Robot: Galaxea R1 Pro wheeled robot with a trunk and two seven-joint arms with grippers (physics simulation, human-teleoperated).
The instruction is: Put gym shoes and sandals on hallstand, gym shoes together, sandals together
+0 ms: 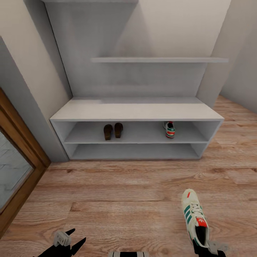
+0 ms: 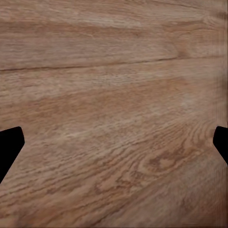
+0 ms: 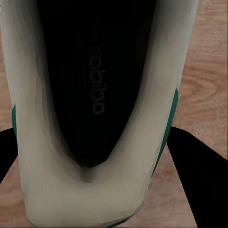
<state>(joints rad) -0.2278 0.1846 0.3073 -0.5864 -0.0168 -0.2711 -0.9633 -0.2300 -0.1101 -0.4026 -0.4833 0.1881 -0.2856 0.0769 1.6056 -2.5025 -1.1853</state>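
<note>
Sneaker (image 1: 194,217) in right gripper (image 1: 207,250) points toe-first toward hallstand (image 1: 135,110)

Both end effectors are matte black with flat, tapering, pointed fingers. The left end effector (image 1: 76,240) carries a small pale grey angular block just behind its fingers; the right end effector (image 1: 210,251) has a similar grey bracket at its wrist. A grey-and-black striped body part (image 1: 128,254) lies between them.
</note>
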